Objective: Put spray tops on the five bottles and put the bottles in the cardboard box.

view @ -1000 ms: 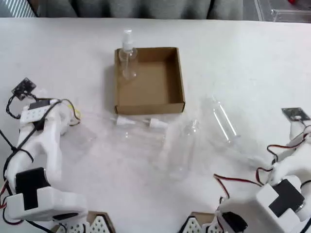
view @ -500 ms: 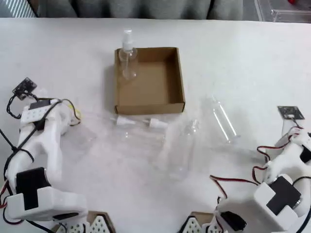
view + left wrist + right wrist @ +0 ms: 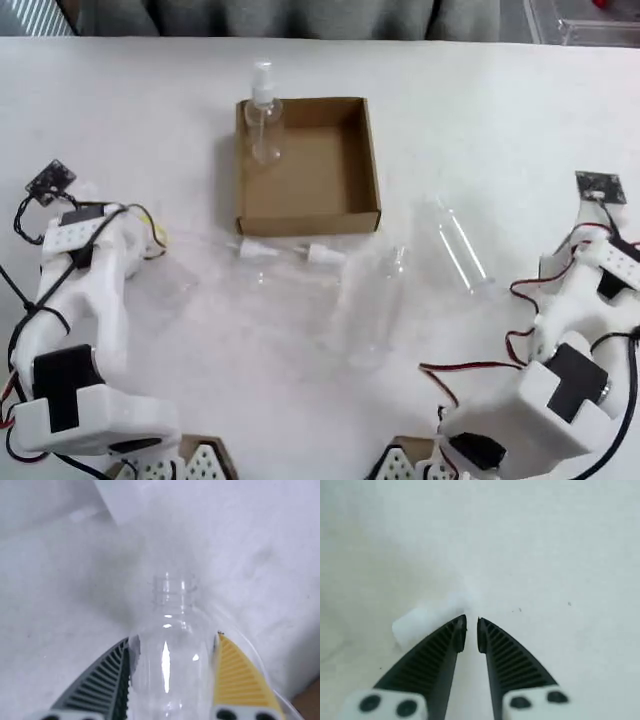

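A clear bottle with a white spray top stands in the back left corner of the cardboard box. Two loose spray tops lie just in front of the box. Two uncapped clear bottles lie on the table to the right of them. My left gripper is shut on another uncapped clear bottle, its neck pointing away from the fingers. My right gripper hangs shut just over the table, with a small white piece beside its tips.
The left arm stands at the table's left side and the right arm at the front right. Red and black cables loop beside the right arm. Bare white tabletop surrounds the box.
The right arm has swung inward to the left and toward the back, its wrist now closer to the lying bottles. The left arm and all bottles kept still.
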Robot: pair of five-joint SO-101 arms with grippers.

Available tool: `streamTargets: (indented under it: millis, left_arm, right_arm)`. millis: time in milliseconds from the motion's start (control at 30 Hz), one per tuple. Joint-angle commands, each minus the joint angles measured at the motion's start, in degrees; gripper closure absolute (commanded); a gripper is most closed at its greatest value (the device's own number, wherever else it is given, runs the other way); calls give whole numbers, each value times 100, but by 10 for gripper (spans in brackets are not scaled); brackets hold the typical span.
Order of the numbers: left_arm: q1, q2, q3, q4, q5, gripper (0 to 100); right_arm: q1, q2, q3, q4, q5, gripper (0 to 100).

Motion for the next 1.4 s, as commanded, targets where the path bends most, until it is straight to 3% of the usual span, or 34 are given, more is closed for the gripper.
streamTargets:
  millis: [0, 100, 200, 300, 500, 667, 900, 1367]
  left_arm:
    - [75, -57, -202, 0, -141, 979]
    - [75, -57, -202, 0, -237, 979]
    - [75, -57, -211, 0, -255, 979]
    - [75, -57, -211, 0, -255, 979]
    - [75, -57, -211, 0, -264, 979]
    - [75, -57, -211, 0, -264, 979]
    - [48, -57, -211, 0, -264, 979]
    - [75, -57, -211, -9, -273, 979]
  right_arm:
    - [-75, -40, -730, 664, -308, 984]
    - [-75, -207, -976, 1481, -343, 984]
    - [-75, -541, -905, 1631, -396, 983]
    - [-75, -910, -466, 1631, -905, 974]
    - [-198, -1842, 466, 1569, -1459, 835]
    - [-488, -1982, 721, 848, -2163, 875]
    - [-673, -1086, 765, 66, -2989, 885]
    - [-752, -22, 501, -365, -2848, 899]
